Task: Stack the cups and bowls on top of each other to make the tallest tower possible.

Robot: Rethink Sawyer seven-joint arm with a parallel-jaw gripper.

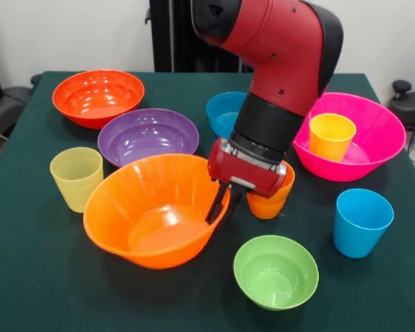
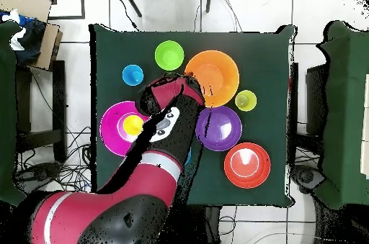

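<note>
I see gripper [image 1: 220, 202] clamped on rim of tilted large orange bowl [image 1: 152, 207]; yellow cup [image 1: 331, 135] inside hot pink bowl [image 1: 380, 121].

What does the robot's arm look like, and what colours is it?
The arm is thick and rounded, glossy red, with a black band near the wrist and a black patch on top. Small dark screw holes dot the red shell. At its end sits a boxy red block with a silver plate, and the gripper below it has thin black fingers. From above, a white panel shows on the arm.
</note>
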